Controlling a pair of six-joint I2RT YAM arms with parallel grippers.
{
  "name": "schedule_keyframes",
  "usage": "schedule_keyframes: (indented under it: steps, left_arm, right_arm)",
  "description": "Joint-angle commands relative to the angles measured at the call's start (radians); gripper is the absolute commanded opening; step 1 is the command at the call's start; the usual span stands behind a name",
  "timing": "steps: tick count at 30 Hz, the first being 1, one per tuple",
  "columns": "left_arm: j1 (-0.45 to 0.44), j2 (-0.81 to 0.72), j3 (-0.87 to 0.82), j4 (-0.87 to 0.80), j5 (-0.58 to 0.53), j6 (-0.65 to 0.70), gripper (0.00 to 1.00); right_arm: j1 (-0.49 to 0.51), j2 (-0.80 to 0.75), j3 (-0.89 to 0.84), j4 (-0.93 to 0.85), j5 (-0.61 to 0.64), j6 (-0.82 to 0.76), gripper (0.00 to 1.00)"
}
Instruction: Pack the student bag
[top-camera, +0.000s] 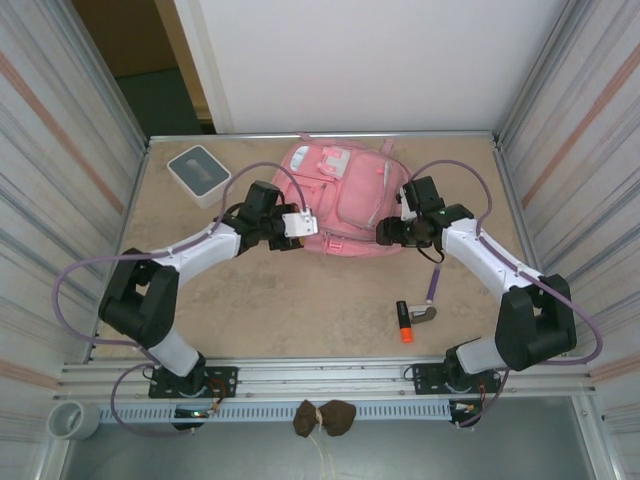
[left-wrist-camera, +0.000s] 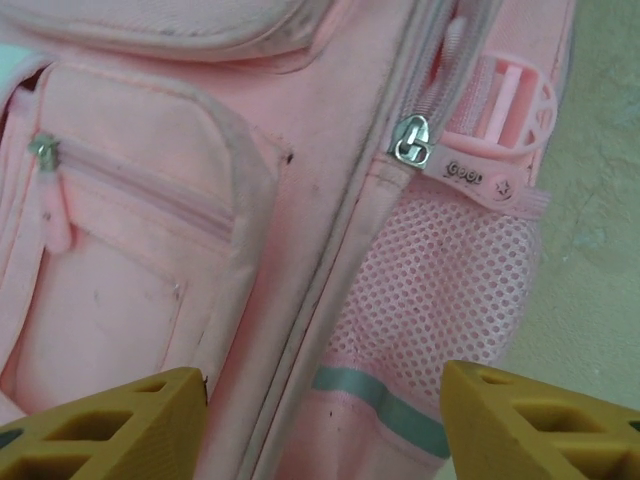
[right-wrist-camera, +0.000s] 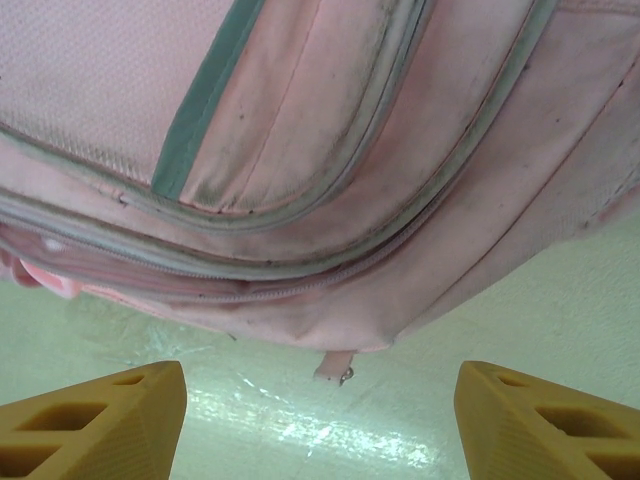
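On the student bag (left-wrist-camera: 150, 250), a pink rubber zip tag (left-wrist-camera: 482, 181) bears raised letters, seemingly "Good", then a star; left gripper (left-wrist-camera: 320, 378) and right gripper (right-wrist-camera: 320, 372) stand with jaws apart, gripping nothing

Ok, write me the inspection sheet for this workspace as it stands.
Surface: tan table, mottled.
Job's things: student bag lying flat at the far side, between the two arms.
Clutter: grey-and-white box far left; marker with an orange cap near the right arm.
Grippers: left gripper open over the bag's mesh pocket; right gripper open at the bag's edge; both hold nothing.
Cables: purple cables loop off both arms.
Surroundings: panel walls; brown lumps on the front rail.
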Motion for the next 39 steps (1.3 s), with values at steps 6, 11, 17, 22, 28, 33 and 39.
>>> schedule_keyframes:
  steps: [6,11,17,22,28,33,39]
  left_arm:
    - [-0.057,0.111,0.081,0.013,-0.088,0.17,0.54]
    - [-0.065,0.157,0.083,0.071,-0.137,0.205,0.53]
    - [-0.087,0.188,0.079,0.144,-0.184,0.218,0.38]
    - [-0.091,0.166,0.04,0.194,-0.164,0.19,0.22]
    - [-0.09,0.12,0.025,0.198,-0.143,0.133,0.03]
    - [-0.086,0.068,0.014,0.175,-0.078,0.051,0.0]
    - [-0.068,0.026,0.035,0.111,0.012,-0.038,0.0]
  right_arm:
    - [0.016,-0.021,0.011,0.01,-0.017,0.012,0.69]
    - [0.021,-0.027,0.002,0.014,-0.01,0.021,0.69]
    - [0.031,-0.014,0.035,-0.017,-0.004,0.022,0.69]
    - [0.042,-0.033,0.043,-0.034,0.012,0.02,0.69]
    - [0.058,-0.091,0.031,-0.02,-0.036,0.015,0.69]
    - [0.105,-0.194,-0.064,0.1,-0.128,0.041,0.66]
    - [0.248,-0.207,-0.188,0.339,-0.076,0.145,0.59]
